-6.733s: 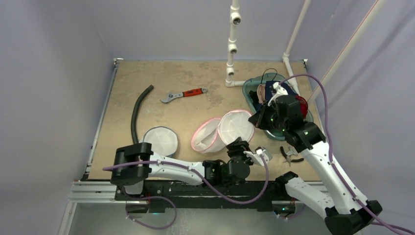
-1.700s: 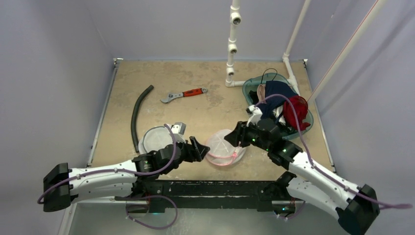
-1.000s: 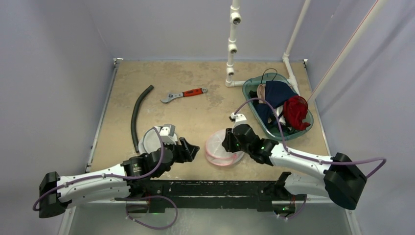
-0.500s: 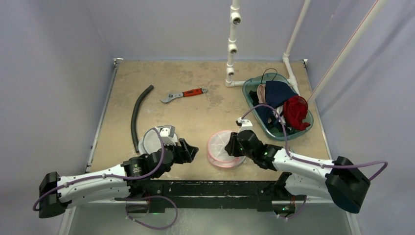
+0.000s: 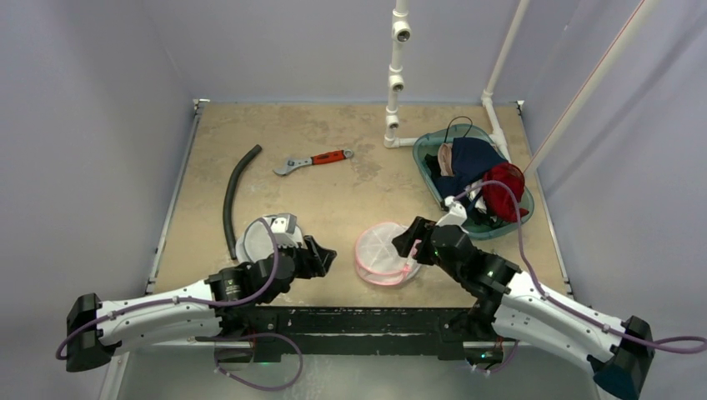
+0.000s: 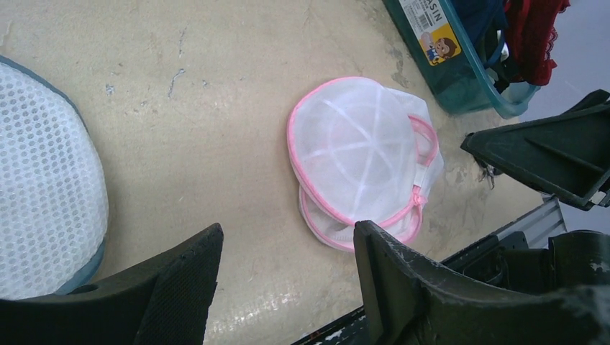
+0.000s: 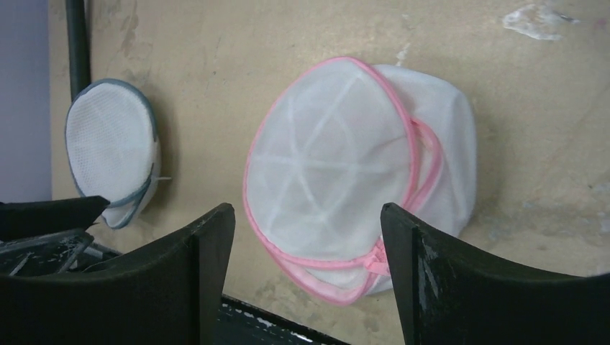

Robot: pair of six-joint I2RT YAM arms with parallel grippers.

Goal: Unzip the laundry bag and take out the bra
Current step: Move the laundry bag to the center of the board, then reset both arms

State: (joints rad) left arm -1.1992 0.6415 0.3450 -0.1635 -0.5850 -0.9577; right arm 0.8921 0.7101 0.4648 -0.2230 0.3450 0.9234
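From above, the pink-trimmed mesh laundry bag (image 5: 382, 252) lies on the table (image 5: 333, 125) near its front edge, between the left gripper (image 5: 323, 252) and the right gripper (image 5: 407, 242). Both sets of jaws are spread and hold nothing, and neither touches the bag. A grey-trimmed mesh bag (image 5: 267, 237) sits just beside the left arm. Further back are a black hose (image 5: 236, 196), a red-handled wrench (image 5: 313, 161) and a teal bin (image 5: 492, 229) holding a heap of navy, red and beige garments. In the left wrist view the bag looks unzipped, its lid lying loose on top. Its domed lid has pink tape round the seam, and a small pink zip pull (image 6: 416, 194) sits on the side facing the right gripper. The bin's label faces this camera, and a red lacy garment (image 6: 532, 29) hangs over its rim. In the right wrist view the open fingers straddle the bag from above, with the pull lying near the lower right finger. The right gripper appears to have just let go of the bag and drawn back. The bra cannot be made out through the white mesh.
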